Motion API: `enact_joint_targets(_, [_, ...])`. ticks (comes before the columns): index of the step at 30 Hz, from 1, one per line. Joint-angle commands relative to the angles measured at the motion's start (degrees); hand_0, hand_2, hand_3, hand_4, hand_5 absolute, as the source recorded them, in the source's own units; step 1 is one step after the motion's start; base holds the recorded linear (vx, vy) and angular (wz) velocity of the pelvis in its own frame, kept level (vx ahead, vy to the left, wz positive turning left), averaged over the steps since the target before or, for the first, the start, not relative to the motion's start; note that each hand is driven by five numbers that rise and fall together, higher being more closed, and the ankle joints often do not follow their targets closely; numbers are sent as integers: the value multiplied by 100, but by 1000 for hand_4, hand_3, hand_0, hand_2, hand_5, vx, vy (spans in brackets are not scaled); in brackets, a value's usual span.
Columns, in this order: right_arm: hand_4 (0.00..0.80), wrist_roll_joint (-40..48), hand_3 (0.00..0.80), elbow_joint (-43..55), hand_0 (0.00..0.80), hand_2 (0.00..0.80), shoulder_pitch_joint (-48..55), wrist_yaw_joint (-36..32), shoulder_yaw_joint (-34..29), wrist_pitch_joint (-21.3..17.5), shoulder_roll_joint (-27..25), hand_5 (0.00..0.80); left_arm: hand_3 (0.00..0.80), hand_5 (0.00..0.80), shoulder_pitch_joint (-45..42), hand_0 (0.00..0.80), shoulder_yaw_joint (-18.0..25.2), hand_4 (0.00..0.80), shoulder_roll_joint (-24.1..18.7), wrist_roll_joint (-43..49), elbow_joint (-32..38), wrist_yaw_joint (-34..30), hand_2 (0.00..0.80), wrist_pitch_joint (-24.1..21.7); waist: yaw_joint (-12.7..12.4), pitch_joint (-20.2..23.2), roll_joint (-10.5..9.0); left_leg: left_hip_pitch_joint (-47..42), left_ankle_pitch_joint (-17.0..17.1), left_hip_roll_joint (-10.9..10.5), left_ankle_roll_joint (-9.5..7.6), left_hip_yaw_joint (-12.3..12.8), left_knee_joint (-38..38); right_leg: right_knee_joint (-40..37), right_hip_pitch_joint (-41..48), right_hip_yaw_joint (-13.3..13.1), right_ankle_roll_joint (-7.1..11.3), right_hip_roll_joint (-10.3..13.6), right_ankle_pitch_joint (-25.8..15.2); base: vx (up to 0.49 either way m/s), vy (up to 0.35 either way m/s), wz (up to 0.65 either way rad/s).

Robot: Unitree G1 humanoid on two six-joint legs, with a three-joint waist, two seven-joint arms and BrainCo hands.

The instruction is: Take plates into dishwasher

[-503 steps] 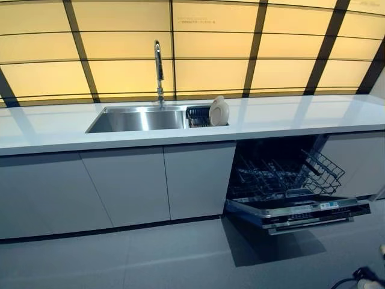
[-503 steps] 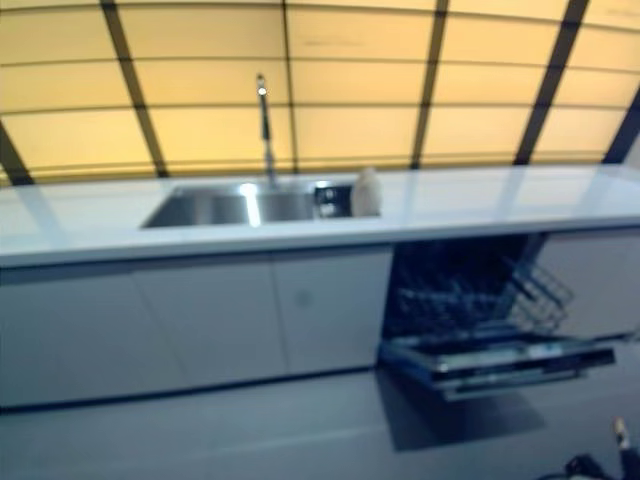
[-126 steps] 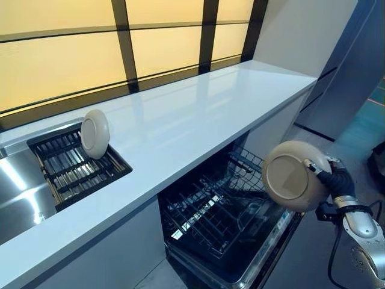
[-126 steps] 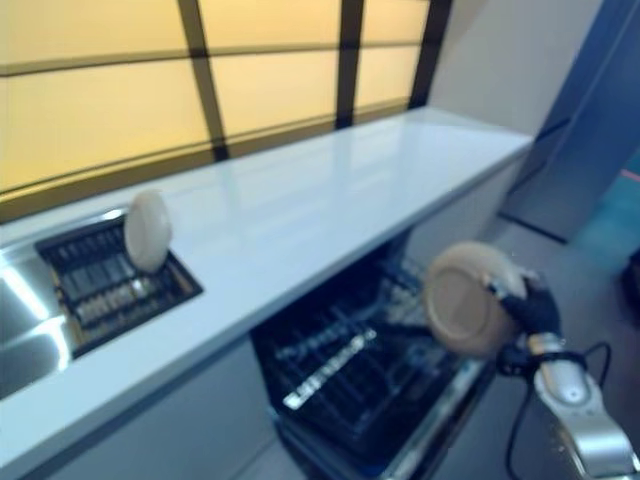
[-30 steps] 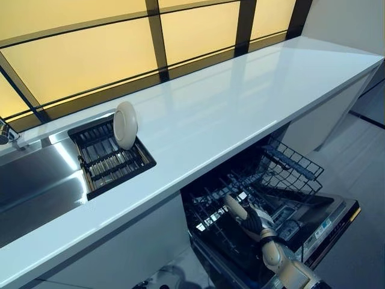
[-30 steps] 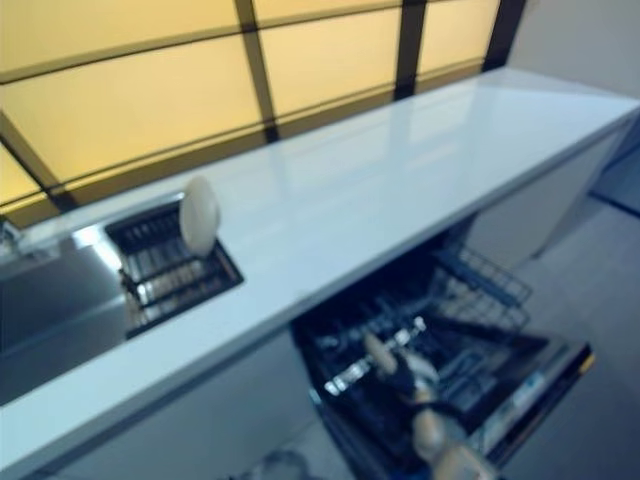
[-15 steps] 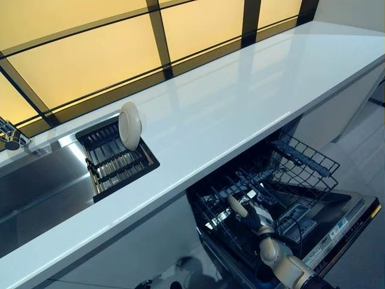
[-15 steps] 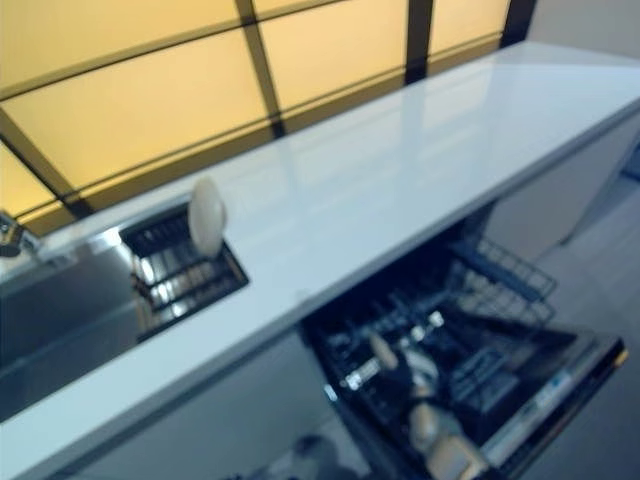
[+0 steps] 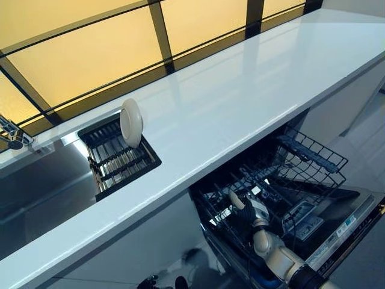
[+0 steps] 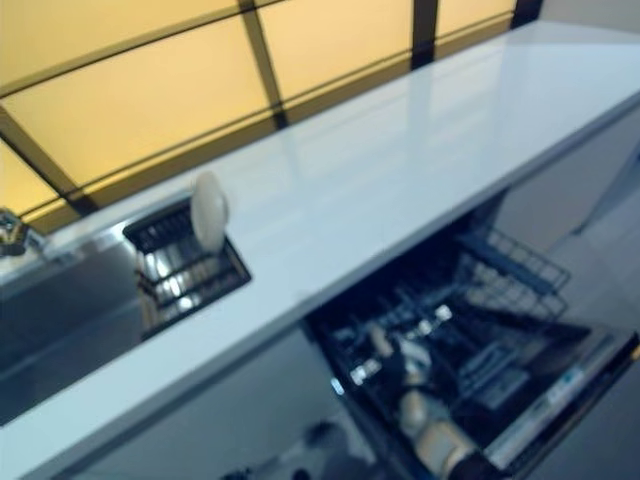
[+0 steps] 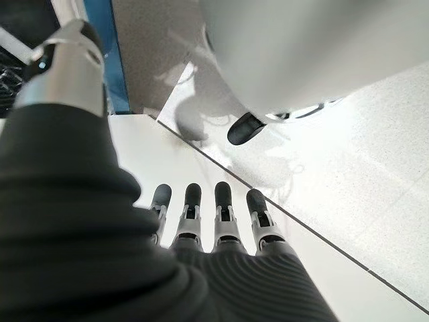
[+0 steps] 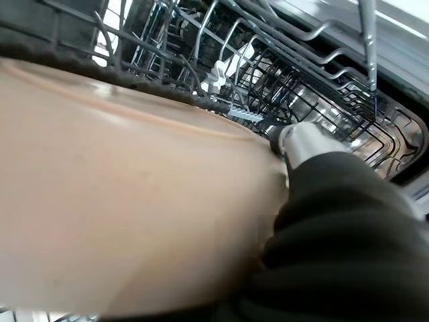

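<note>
My right hand (image 9: pixel 257 212) is down inside the open dishwasher's lower rack (image 9: pixel 304 161) and is shut on a beige plate (image 9: pixel 236 200), held on edge among the rack wires. In the right wrist view the plate (image 12: pixel 120 221) fills most of the picture, with my thumb (image 12: pixel 305 142) on its face and the rack wires (image 12: pixel 268 74) just past it. A second, white plate (image 9: pixel 131 122) stands upright in the dark drying rack (image 9: pixel 117 159) set in the sink. My left hand (image 11: pixel 208 221) hangs open over the floor, holding nothing.
A long white countertop (image 9: pixel 240 96) runs above the dishwasher. The dishwasher door (image 9: pixel 352 226) is folded down to the lower right. The steel sink basin (image 9: pixel 36 186) and the faucet (image 9: pixel 12 137) lie to the left. White cabinet fronts (image 9: pixel 150 241) stand below the counter.
The camera has shifted a little. My right hand stays in the lower rack with the beige plate, slightly deeper among the wires. The white plate in the drying rack has not moved.
</note>
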State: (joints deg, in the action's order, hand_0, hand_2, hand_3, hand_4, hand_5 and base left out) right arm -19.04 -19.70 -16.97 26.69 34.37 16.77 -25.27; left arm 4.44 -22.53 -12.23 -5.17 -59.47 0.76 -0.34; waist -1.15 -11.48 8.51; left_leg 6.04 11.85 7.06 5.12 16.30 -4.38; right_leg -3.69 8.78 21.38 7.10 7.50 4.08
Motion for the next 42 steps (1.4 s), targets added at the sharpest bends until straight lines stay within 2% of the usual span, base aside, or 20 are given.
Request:
enact_joint_targets(1, [800,-6,800,-326,800,800,-308,29,-52,221,197,800,0,0,473,0,-195,0,-163,223,18,-13,0,-71,-223,-262,-308,391,-418,-137,156,-131,431,663,-572,-246,-47,433,-104,-13,1,10])
enact_joint_targets(22, [800,125,800,-865,800,800,-635,-118,-111,565,476,800,0,0,593,0,-228,0,-233,213,127,50,0,4,-297,-455,-360,345,-379,-174,123,-245,342,762,-778,-169,-88,382,-196,-2,-2,2])
enact_joint_targets(34, [800,481,800,-1297,800,800,-815,-176,-244,857,478,800,0,0,559,0,-289,0,-236,166,133,28,0,47,-346,-456,-262,245,-367,-209,128,-297,333,853,-778,-86,-131,407,-190,21,12,5])
enact_joint_targets(42, [800,350,800,-1419,800,800,-790,-316,-294,952,459,800,0,0,487,0,-301,0,-215,145,129,20,0,4,-330,-464,-214,158,-361,-211,133,-297,330,928,-784,-65,-148,423,-182,29,11,4])
